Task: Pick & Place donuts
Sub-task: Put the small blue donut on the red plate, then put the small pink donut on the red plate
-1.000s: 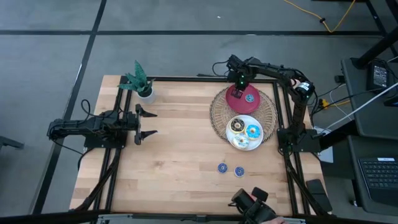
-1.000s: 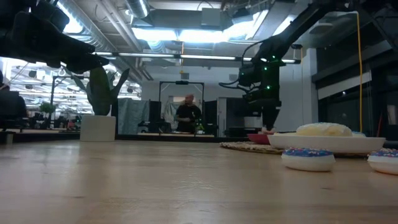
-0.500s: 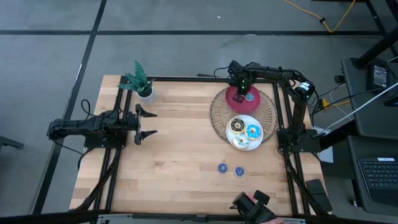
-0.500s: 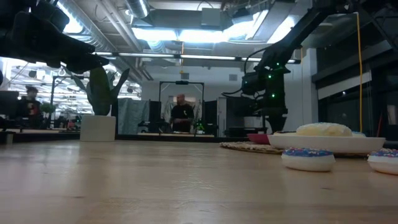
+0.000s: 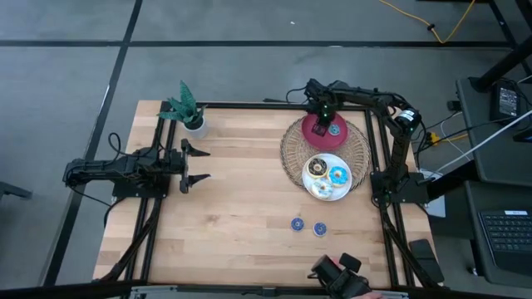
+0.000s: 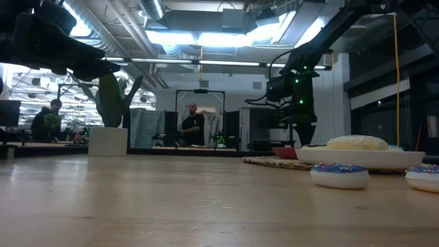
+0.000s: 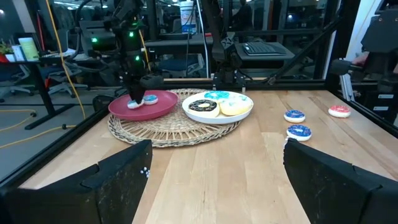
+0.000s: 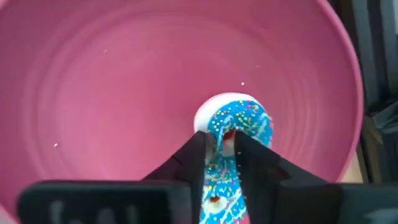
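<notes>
Pale wooden planks made up the table (image 5: 241, 208), framed by dark rails, with an open office visible beyond it in the low view. At the far right, a round woven mat (image 5: 293, 154) carried a red plate (image 5: 313, 134) and, nearer, a white plate (image 5: 317, 188).

The right gripper (image 5: 324, 116) stood over the red plate, its arm folded in from the right edge and pointing steeply down. In the right wrist view its two dark fingers (image 8: 189, 158) were opening at a small blue sprinkled donut (image 8: 233, 134) on the glossy plate, its iced face up. A second small blue donut (image 5: 334, 129) lay flat on that plate.

On the white plate rested a chocolate donut (image 5: 316, 168), a blue-iced donut (image 5: 337, 175) and a white-iced donut (image 5: 322, 189).

Two blue donuts (image 5: 308, 225) lay flat on the bare wood near the front.

The left gripper (image 5: 196, 164) waited at the left, level, fingers spread apart.
</notes>
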